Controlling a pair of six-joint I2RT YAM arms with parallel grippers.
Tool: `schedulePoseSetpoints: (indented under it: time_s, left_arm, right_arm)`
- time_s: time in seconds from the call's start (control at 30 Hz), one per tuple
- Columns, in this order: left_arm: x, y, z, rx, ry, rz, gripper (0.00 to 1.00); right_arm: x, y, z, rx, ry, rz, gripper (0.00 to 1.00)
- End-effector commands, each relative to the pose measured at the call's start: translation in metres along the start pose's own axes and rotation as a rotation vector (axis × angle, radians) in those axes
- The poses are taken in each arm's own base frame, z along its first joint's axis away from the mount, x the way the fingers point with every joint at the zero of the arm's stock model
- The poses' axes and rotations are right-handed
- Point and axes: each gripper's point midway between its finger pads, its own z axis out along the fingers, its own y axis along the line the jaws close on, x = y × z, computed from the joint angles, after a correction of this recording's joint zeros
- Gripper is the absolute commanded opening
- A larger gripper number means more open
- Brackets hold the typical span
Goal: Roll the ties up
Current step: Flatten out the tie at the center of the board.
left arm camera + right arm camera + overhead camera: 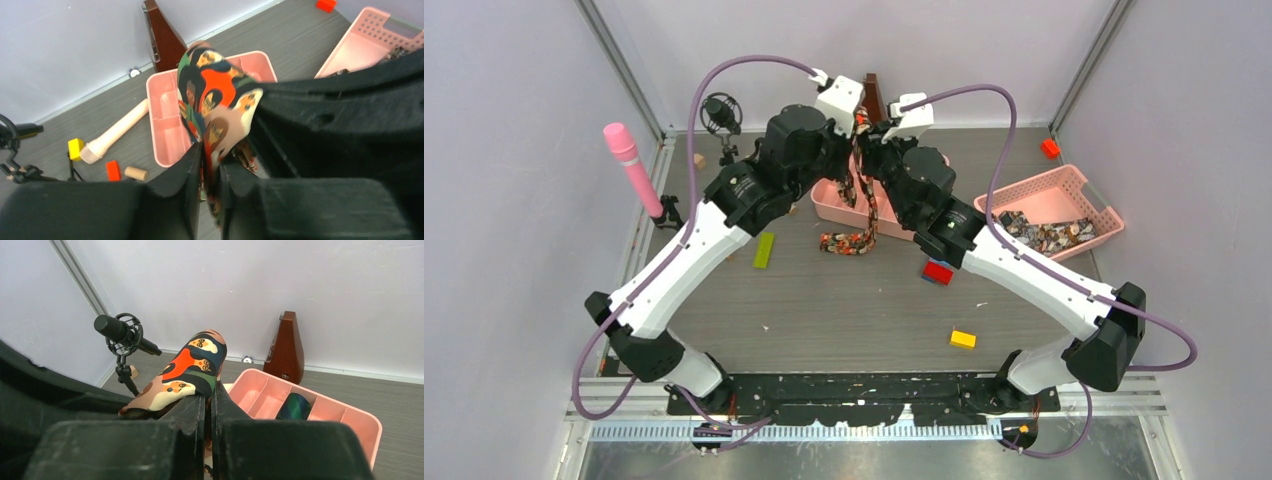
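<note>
Closed jaws pinch the printed tie (192,367) near a pink tray (265,397).

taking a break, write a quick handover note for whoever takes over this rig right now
Left gripper: opening, slightly open around the patterned tie, held up over the pink divided tray.
Right gripper: shut on the same tie, close beside the left.
Tie: hangs from the right gripper, its lower end lying on the table.
Done: one dark blue-green roll sits in a tray compartment.
Left: this tie is not rolled; a pile of patterned fabric, probably more ties, waits in the pink basket.
</note>
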Motion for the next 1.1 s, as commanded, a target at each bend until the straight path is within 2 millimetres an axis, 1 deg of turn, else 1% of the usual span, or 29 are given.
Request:
schedulePoseSetpoints:
  time_s: [0.0, 0.03, 0.1, 0.13, 0.17, 0.2, 0.23, 0.3, 0.33, 0.37, 0.43, 0.47, 0.5, 0.53, 0.57, 0.6, 0.63, 0.67, 0.7, 0.73, 0.83, 0.9, 1.03, 1.07]
  left_arm:
    - [-0.02, 0.006, -0.022, 0.0, -0.122, -0.033, 0.39]
    - [-0.016, 0.007, -0.023, -0.002, -0.127, -0.04, 0.52]
    - [-0.011, 0.008, -0.025, 0.0, -0.146, -0.065, 0.67]
    - [-0.01, 0.009, -0.028, 0.004, -0.162, -0.082, 0.73]
    - [-0.006, 0.009, -0.029, 0.008, -0.164, -0.096, 0.77]
    - [0.001, 0.009, -0.028, 0.013, -0.16, -0.108, 0.8]
    - [0.007, 0.01, -0.028, 0.013, -0.157, -0.128, 0.83]
    - [0.024, 0.01, -0.025, 0.024, -0.139, -0.176, 0.87]
    - [0.034, 0.012, -0.023, 0.02, -0.126, -0.204, 0.89]
    - [0.049, 0.014, -0.018, 0.014, -0.098, -0.231, 0.9]
    - [0.072, 0.021, -0.012, 0.001, -0.059, -0.284, 0.96]
    - [0.084, 0.025, -0.009, -0.012, -0.04, -0.305, 0.98]
    - [0.095, 0.029, -0.006, -0.027, -0.023, -0.319, 0.99]
    - [0.107, 0.034, -0.003, -0.045, -0.01, -0.331, 1.0]
    - [0.118, 0.037, 0.0, -0.059, 0.007, -0.343, 1.0]
    - [0.128, 0.038, 0.002, -0.065, 0.018, -0.353, 1.0]
    - [0.138, 0.039, 0.005, -0.066, 0.031, -0.362, 1.0]
    - [0.147, 0.039, 0.007, -0.067, 0.039, -0.369, 1.0]
    - [0.157, 0.038, 0.01, -0.061, 0.048, -0.378, 1.0]
    - [0.165, 0.036, 0.014, -0.054, 0.054, -0.387, 1.0]
    - [0.193, 0.027, 0.024, -0.017, 0.092, -0.4, 1.0]
    - [0.205, 0.017, 0.032, 0.027, 0.107, -0.421, 1.0]
    - [0.219, -0.011, 0.045, 0.158, 0.116, -0.507, 1.0]
    - [0.222, -0.017, 0.048, 0.189, 0.117, -0.527, 1.0]
  right_arm:
    - [-0.043, -0.021, -0.017, 0.074, -0.088, 0.059, 0.0]
    - [-0.046, -0.024, -0.02, 0.085, -0.09, 0.076, 0.0]
    - [-0.045, -0.036, -0.027, 0.141, -0.081, 0.1, 0.0]
    - [-0.044, -0.045, -0.03, 0.184, -0.079, 0.108, 0.0]
    - [-0.045, -0.056, -0.036, 0.237, -0.074, 0.131, 0.0]
    - [-0.039, -0.062, -0.04, 0.266, -0.056, 0.147, 0.0]
    - [-0.043, -0.073, -0.048, 0.314, -0.068, 0.168, 0.0]
    - [-0.035, -0.09, -0.062, 0.39, -0.054, 0.199, 0.0]
    - [-0.03, -0.099, -0.072, 0.418, -0.039, 0.225, 0.0]
    - [-0.027, -0.107, -0.079, 0.457, -0.037, 0.233, 0.0]
    - [-0.013, -0.122, -0.096, 0.507, -0.011, 0.262, 0.0]
    - [-0.01, -0.128, -0.106, 0.522, -0.002, 0.296, 0.0]
    - [-0.001, -0.133, -0.112, 0.536, 0.012, 0.299, 0.0]
    - [0.002, -0.139, -0.122, 0.547, 0.018, 0.331, 0.0]
    - [0.013, -0.143, -0.128, 0.559, 0.035, 0.331, 0.0]
    - [0.017, -0.149, -0.137, 0.57, 0.041, 0.359, 0.0]
    - [0.027, -0.151, -0.141, 0.581, 0.051, 0.379, 0.0]
    - [0.031, -0.157, -0.149, 0.593, 0.063, 0.376, 0.0]
    - [0.041, -0.163, -0.157, 0.609, 0.079, 0.38, 0.0]
    - [0.045, -0.166, -0.161, 0.62, 0.084, 0.378, 0.0]
    - [0.064, -0.18, -0.178, 0.659, 0.108, 0.381, 0.0]
    - [0.073, -0.187, -0.188, 0.685, 0.116, 0.386, 0.0]
    - [0.088, -0.204, -0.208, 0.738, 0.119, 0.403, 0.0]
    - [0.094, -0.207, -0.212, 0.748, 0.126, 0.399, 0.0]
